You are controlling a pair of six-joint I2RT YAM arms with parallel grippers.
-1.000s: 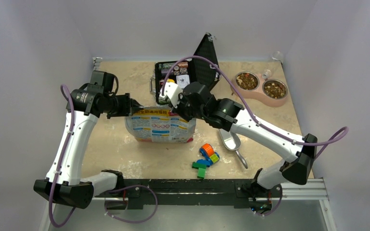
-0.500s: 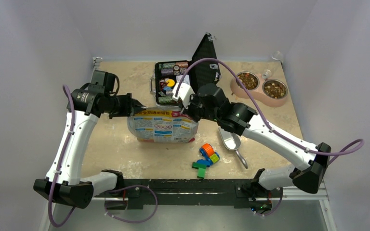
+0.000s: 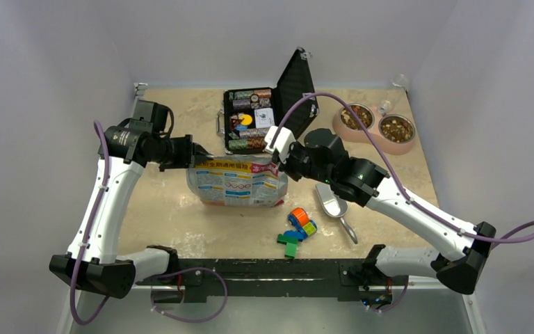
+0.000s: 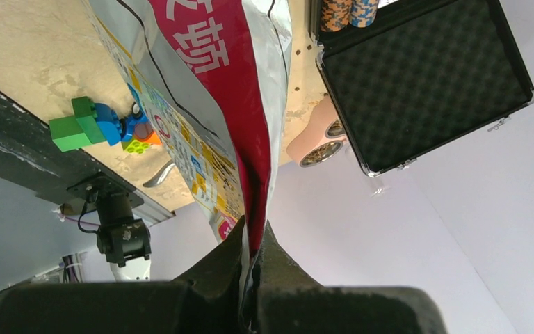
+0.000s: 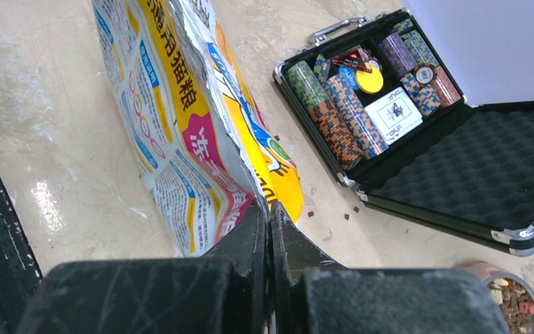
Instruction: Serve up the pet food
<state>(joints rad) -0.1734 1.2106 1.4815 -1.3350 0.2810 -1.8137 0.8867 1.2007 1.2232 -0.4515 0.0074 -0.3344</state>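
The food bag point(image 3: 235, 182) is held upright in the middle of the overhead view, a printed side to the front, with one arm on each of its upper corners. The left gripper point(image 4: 254, 236) is clamped on the bag's left top corner, its fingers pressed together with the foil edge between them. The right gripper point(image 5: 270, 217) pinches the right top corner the same way, with no gap showing between its jaws.

The pet food point(image 3: 397, 129) shows in the upper right of the overhead view. Both wells of the pink double bowl point(image 3: 374, 138) hold a mixed brown and reddish heap. A few stray bits lie on the table point(image 5: 55, 139) just beside the open chip case point(image 3: 293, 87), in the middle of the right wrist view.

Judging by the filled wells, the serving itself looks largely done (how full they are meant to be, the pictures do not say). The metal scoop point(image 3: 332, 203) lies on the table right of centre, below the right arm, with nothing holding it. What seems left is dealing with the bag. Whether the arms are spreading its mouth or closing it, I cannot tell. The toy blocks point(image 3: 296, 229) at lower centre play no part.
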